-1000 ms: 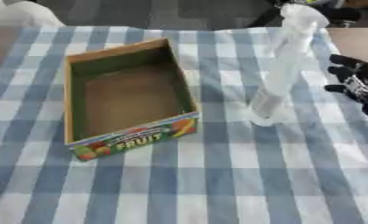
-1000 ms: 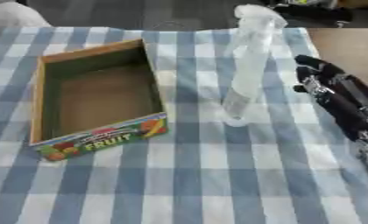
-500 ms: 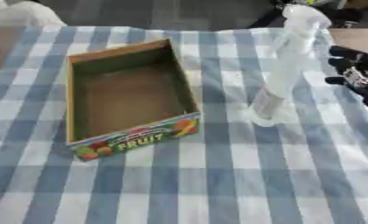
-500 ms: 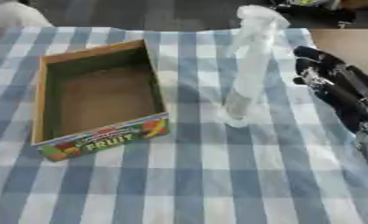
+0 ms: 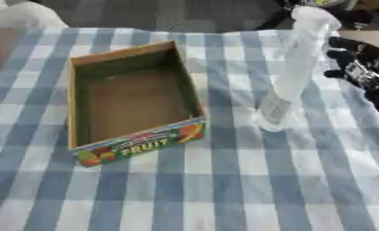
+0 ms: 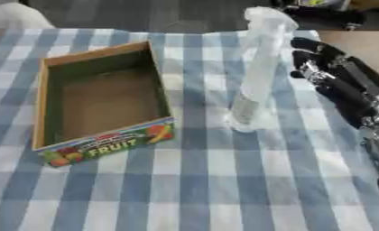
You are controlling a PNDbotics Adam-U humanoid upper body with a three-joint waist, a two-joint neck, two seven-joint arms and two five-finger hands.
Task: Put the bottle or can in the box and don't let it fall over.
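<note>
Your right hand [image 6: 335,74] sits near the tabletop's right edge, fingers spread and pointing toward the clear spray bottle [image 6: 256,72] just beside it, not touching. The bottle stands upright on the checked cloth [image 6: 201,180], beside the empty fruit box [image 5: 129,101].

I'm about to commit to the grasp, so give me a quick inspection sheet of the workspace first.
Surface: blue-and-white checked cloth, flat.
Job's things: clear spray bottle upright on the cloth, right of the open cardboard fruit box, apart from it; the box holds nothing.
Clutter: nothing seen.
Hands: right hand open beside the bottle, not touching; left hand not in view.
Cables: nothing seen.
Surroundings: dark floor beyond the far edge.
</note>
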